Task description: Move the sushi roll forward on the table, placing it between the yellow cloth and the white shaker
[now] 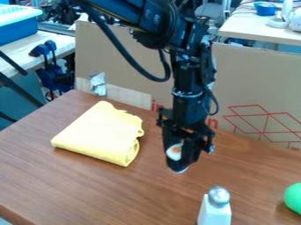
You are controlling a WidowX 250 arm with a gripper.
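Observation:
The black gripper [180, 161] hangs down right of the table's middle, low over the wood. It is shut on a white object with an orange mark [174, 151], which shows between its fingers; a pale lower edge of it peeks out beneath the tips. Most of this object is hidden, so its full shape cannot be told. To the left lies a folded yellow cloth [101, 132], apart from the gripper. Nearer the front stands a white shaker with a silver top [215, 208], upright. A green round object [293, 197] is cut off by the right edge.
Behind the brown wooden table [82, 189] stands a cardboard panel [253, 79] with red line drawings. A silver piece of tape [98, 84] is on the cardboard at the left. Further back are a blue bin [16, 28] and a white table [258, 27].

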